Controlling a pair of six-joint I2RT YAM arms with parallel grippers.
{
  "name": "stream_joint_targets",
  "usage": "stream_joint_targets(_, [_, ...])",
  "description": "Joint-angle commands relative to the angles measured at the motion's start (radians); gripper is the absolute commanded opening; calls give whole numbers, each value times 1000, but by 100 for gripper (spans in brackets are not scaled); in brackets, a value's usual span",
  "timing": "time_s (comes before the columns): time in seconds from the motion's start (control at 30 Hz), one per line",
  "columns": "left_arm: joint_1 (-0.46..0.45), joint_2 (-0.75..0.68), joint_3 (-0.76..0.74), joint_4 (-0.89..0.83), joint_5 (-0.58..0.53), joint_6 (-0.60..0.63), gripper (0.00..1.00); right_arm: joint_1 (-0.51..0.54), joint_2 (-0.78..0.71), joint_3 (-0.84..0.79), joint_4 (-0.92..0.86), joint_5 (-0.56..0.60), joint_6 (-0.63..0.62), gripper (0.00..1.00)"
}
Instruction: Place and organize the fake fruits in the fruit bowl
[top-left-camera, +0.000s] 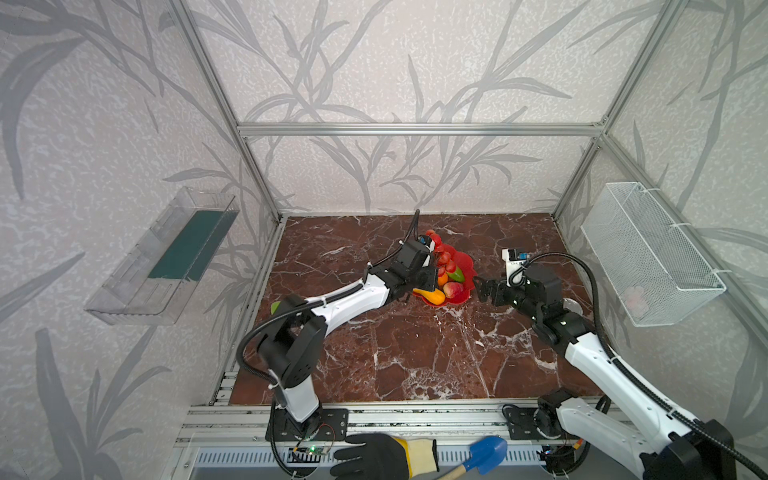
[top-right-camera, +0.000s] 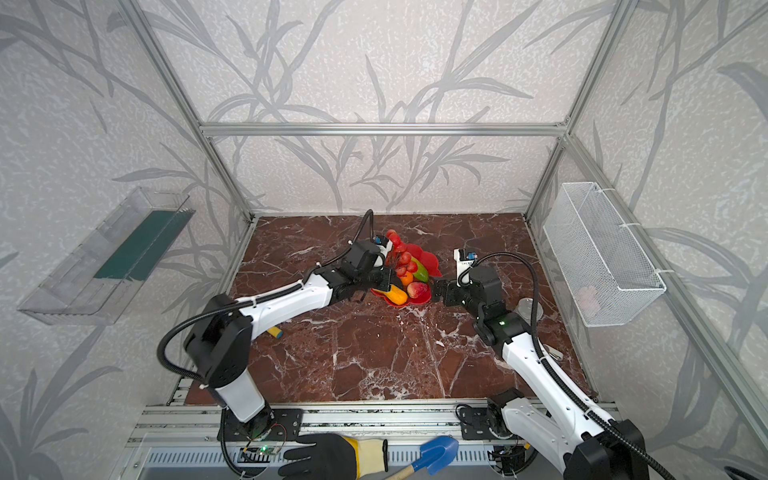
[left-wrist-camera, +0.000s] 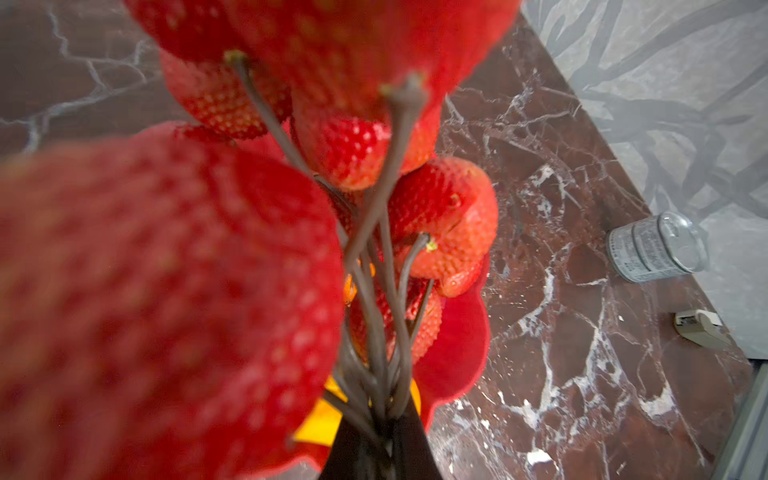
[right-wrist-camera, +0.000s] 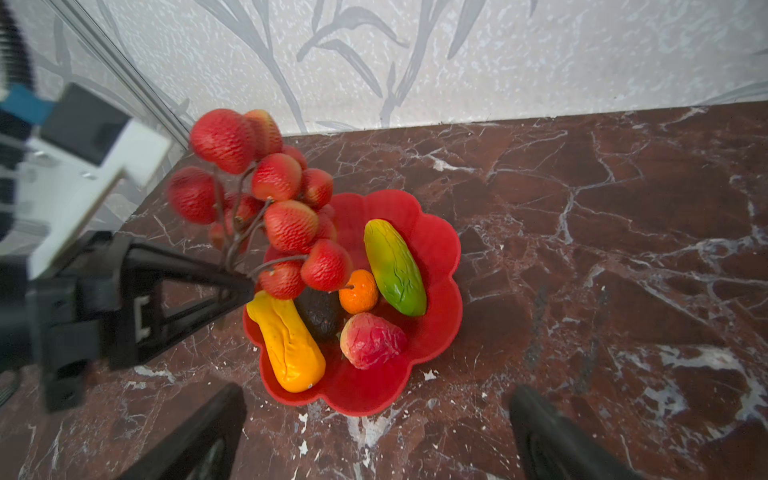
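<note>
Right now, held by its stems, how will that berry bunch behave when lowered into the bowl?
The bunch of red berries is probably top-heavy: berries fan out beyond the left hand, so it may flop sideways on release. Its thin stems look wiry and may bend. It likely sprawls past the fruit bowl.

A red-brown marble tabletop with white veins fills the floor of the enclosure. A red, flower-shaped bowl sits directly on it, toward the back and near the middle. By the right wall stands a clear labelled jar, with a small pale object near it. Near the left edge lies a yellow handle, mostly hidden.
</note>
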Motion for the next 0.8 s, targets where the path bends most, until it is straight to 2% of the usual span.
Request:
stream_joint_targets(0.0, [12, 73, 62, 83, 43, 10, 0, -13, -22, -7, -34, -7, -9, 99])
stream_joint_targets(0.17, [17, 151, 102, 67, 20, -19, 0, -16, -18, -3, -36, -4, -17, 99])
stream_joint_targets(0.23, [17, 157, 105, 53, 23, -24, 4, -19, -14, 0, -36, -2, -20, 99])
stream_joint_targets(0.43, [17, 98, 98, 25, -3, -7, 74, -25, 5, 10, -30, -1, -23, 99])
stream_joint_targets(0.5, [16, 54, 88, 38, -15, 6, 90, -27, 11, 17, -28, 5, -26, 99])
stream_joint_targets(0.57, [16, 5, 81, 38, -38, 20, 99, -30, 15, 24, -30, 11, -32, 99])
stream_joint_targets(0.67, [16, -95, 57, 57, -99, 59, 99, -37, 24, 38, -35, 23, -43, 99])
stream_joint_targets(0.77, [16, -236, -24, 123, -205, 118, 99, -47, 33, 46, -38, 40, -47, 99])
